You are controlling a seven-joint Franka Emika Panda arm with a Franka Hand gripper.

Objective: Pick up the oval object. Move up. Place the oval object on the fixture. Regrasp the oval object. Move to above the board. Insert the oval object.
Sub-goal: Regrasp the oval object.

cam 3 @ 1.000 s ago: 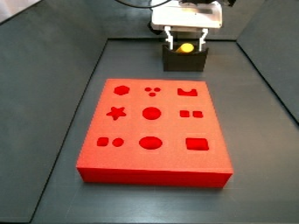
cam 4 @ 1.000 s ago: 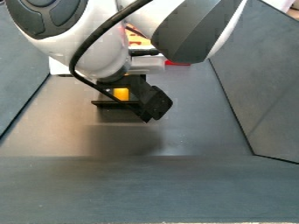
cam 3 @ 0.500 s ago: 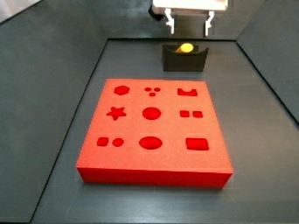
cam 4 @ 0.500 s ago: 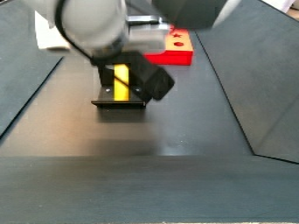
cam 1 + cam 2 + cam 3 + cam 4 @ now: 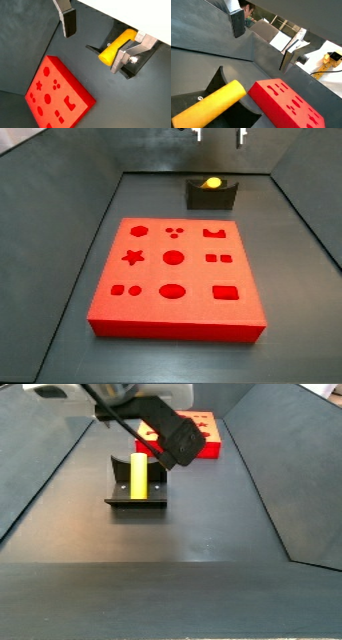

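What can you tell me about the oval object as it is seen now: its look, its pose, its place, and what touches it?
The oval object is a smooth yellow-orange peg, plastic by its look, with rounded ends. It lies lengthwise in the notch of the dark fixture, beyond the far end of the red board; one end juts past the fixture in a wrist view. Only the fixture touches it. The gripper hangs open above, its fingers clear of the peg.

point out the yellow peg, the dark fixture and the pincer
yellow peg (image 5: 138, 473), side view, middle of its shaft standing on the fixture
dark fixture (image 5: 210, 198), side view, front face below the notch
pincer (image 5: 98, 37), wrist view, open gap between the fingertips, above the peg
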